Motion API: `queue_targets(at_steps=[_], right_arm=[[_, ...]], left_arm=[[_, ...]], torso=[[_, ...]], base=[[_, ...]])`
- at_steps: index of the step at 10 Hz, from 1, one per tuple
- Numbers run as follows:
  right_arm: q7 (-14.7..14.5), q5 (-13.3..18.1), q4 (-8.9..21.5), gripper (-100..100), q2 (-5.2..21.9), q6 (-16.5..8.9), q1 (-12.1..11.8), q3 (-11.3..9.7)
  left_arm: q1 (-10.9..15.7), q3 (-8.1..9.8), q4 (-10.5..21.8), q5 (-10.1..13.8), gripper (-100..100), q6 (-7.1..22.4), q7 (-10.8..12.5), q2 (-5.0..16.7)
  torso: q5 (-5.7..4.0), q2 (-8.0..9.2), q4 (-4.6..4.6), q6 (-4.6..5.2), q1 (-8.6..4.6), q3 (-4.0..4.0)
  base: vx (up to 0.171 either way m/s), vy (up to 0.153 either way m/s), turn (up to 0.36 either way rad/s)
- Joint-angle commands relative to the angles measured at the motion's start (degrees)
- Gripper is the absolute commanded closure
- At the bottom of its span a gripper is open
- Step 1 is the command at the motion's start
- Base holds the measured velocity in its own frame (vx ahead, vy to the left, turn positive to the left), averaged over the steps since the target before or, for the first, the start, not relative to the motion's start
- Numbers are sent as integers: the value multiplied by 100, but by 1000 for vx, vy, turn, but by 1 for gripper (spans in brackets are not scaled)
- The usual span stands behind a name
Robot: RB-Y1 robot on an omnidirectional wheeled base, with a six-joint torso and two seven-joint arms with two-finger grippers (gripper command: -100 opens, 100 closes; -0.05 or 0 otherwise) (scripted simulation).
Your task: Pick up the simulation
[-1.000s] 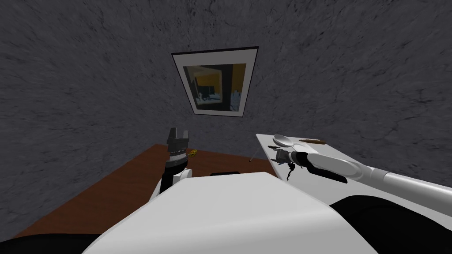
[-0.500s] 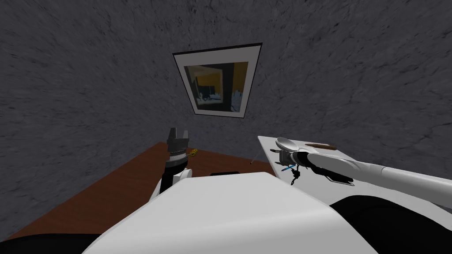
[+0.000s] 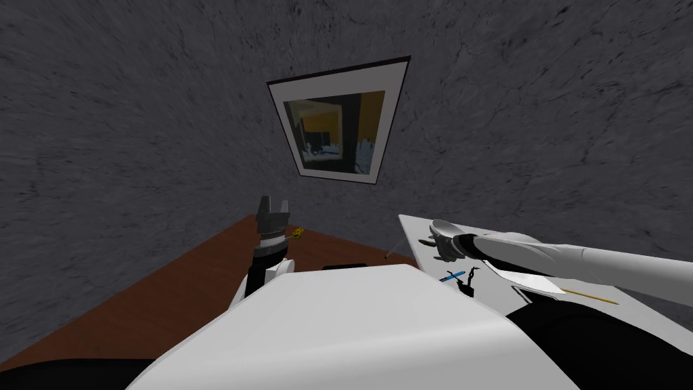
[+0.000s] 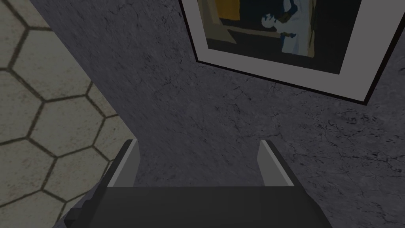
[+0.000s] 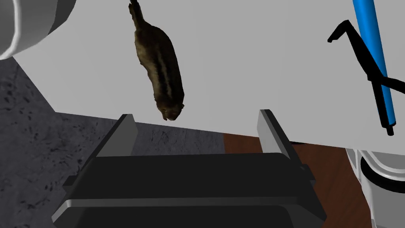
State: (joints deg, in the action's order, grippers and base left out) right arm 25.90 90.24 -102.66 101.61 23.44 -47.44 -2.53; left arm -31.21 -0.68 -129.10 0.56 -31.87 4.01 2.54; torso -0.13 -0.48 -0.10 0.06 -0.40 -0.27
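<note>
Tool: right gripper [image 5: 195, 118] unclenched, empty, at white table [image 5: 257, 59] edge | brown oblong object [image 5: 162, 75] just beyond its fingers | blue pen [image 5: 375, 59] farther along edge | left gripper [image 4: 197, 144] unclenched, raised

The light I get is dim and even, and I cannot tell where it comes from. The mottled grey wall [image 3: 135, 135] reads dark, while the white table [image 5: 257, 59] is the one bright, flat patch. The head's wide lens splays the wall's grain toward the corners and skews the picture frame [image 3: 338, 118]. A pale sheen edges the dark body of my right gripper [image 5: 196, 114].
</note>
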Motion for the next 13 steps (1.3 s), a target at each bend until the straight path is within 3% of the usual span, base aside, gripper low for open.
queue_targets(at_steps=[1, 2, 3, 4, 5, 6, 10, 11, 12, 13], right_arm=[[79, 166, -10, -100, 174, 83, -121, -10], [134, 324, -19, -100, 279, 166, -160, -75], [165, 288, -48, -100, 235, 80, -172, -39], [187, 307, -52, 0, 250, 86, -184, -39], [130, 270, 124, -100, 71, 45, -182, -122], [130, 270, 124, -100, 71, 45, -182, -122], [0, 189, 534, -100, -342, -48, -181, -317], [-20, 119, 482, -100, -251, -75, -270, -232], [-44, 111, 497, 100, -262, -79, -267, -237], [-41, 112, 495, 100, -261, -78, -268, -237]], left_arm=[[0, 0, 0, 0, 0, 0, 0, 0], [0, 0, 0, 0, 0, 0, 0, 0], [0, 0, 0, 0, 0, 0, 0, 0], [0, 0, 0, 0, 0, 0, 0, -1], [0, -1, 0, 0, 0, 0, 0, -1], [2, -1, 0, 0, 0, 0, 0, -1], [2, -1, 0, 0, 0, 0, 0, -1], [2, -1, 0, 0, 0, 0, 0, -1], [1, -1, 0, 0, 0, 0, 0, -1], [0, -1, 0, 0, 0, 0, 0, -1]], torso=[[0, 0, 0, 0, 0, 0], [1, -2, -1, 1, 5, -1], [1, -4, -1, 1, 3, -2], [3, 11, 2, 3, 18, 6], [7, 25, 6, 4, 31, 14], [9, 37, 8, -3, 38, 21], [11, 59, 14, 0, 44, 34], [10, 57, 14, 3, 43, 34], [10, 49, 13, 7, 40, 29], [10, 42, 11, 6, 39, 25]], base=[[90, -79, 99], [93, -93, 81], [41, -46, 22], [8, -8, 0], [-27, 3, 266], [-45, -2, 168], [-64, 11, 222], [-23, 3, 35], [0, 0, 0], [0, 0, 0]])
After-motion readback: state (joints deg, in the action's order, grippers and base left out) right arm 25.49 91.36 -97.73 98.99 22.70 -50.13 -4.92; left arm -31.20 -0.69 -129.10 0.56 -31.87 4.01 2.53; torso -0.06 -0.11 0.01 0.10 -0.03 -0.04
